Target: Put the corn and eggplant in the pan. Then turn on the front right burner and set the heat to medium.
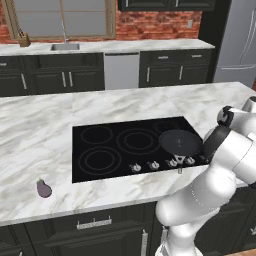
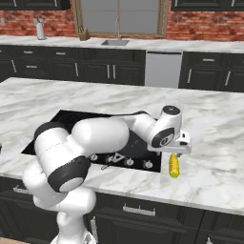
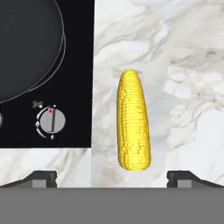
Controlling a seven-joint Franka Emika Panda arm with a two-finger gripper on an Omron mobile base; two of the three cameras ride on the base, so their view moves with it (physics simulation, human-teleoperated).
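Note:
The yellow corn (image 3: 132,120) lies on the marble counter just right of the cooktop; in the right base view the corn (image 2: 174,165) rests near the counter's front edge. My gripper (image 3: 114,176) hovers right above it, open, with one fingertip on each side of the cob and nothing held. From the right base view the gripper (image 2: 176,153) points down at the cob. The dark grey pan (image 1: 180,141) sits on the front right burner, and the pan's rim (image 3: 26,43) shows in the hand view. The purple eggplant (image 1: 44,188) lies far left on the counter.
The black cooktop (image 1: 115,145) has a row of knobs (image 1: 152,165) along its front; the rightmost knob (image 3: 52,121) is beside the corn. The counter's front edge runs close in front of the cob. A sink (image 1: 65,47) and dark cabinets line the back wall.

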